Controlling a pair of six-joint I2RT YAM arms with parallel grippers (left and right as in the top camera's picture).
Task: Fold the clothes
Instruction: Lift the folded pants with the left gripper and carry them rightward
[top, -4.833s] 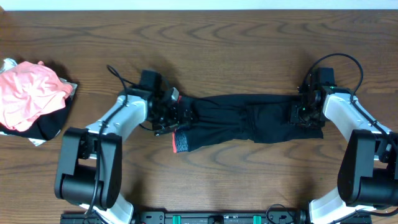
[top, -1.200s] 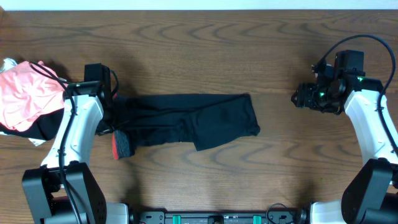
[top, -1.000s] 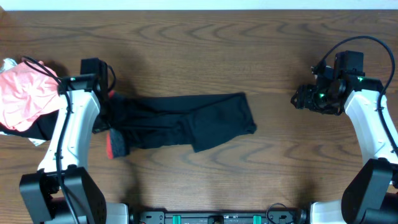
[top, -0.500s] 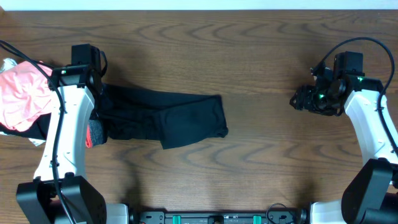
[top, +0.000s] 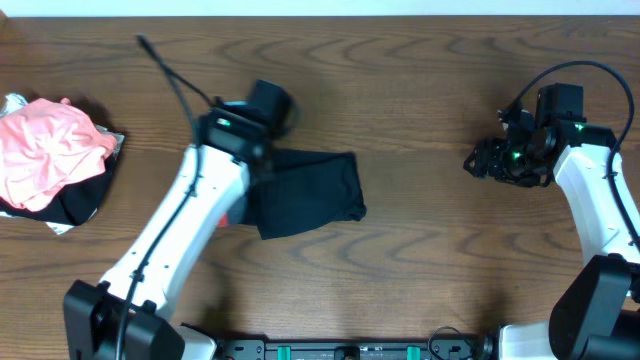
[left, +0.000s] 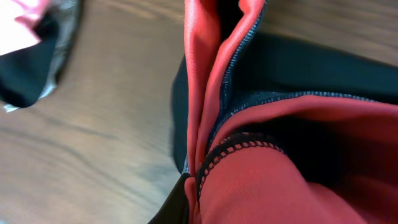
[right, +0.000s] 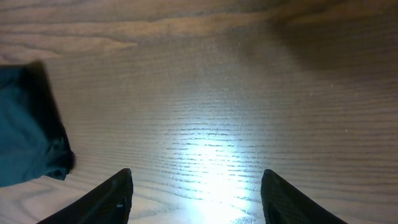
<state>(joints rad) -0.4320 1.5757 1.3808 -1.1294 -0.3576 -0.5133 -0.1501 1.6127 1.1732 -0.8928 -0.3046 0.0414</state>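
The clothes (top: 312, 190), black leggings, lie bunched left of the table's centre in the overhead view. My left arm reaches over them, and its gripper (top: 258, 165) is shut on the waistband end, held over the rest of the cloth. The left wrist view is filled by the coral-red waistband edge (left: 205, 81) and black fabric (left: 311, 68), which cover the fingers. My right gripper (top: 487, 160) hangs open over bare wood at the right. In its wrist view the gripper (right: 198, 198) holds nothing, and the leggings' edge (right: 25, 130) shows at the far left.
A pile of pink and black garments (top: 50, 160) sits at the table's left edge, and its corner (left: 31, 37) shows in the left wrist view. Bare wooden table (top: 430, 260) lies between the leggings and the right arm.
My left arm has swung from the left edge to the right, carrying the waistband end over the rest of the leggings. The right arm has risen clear of the leggings.
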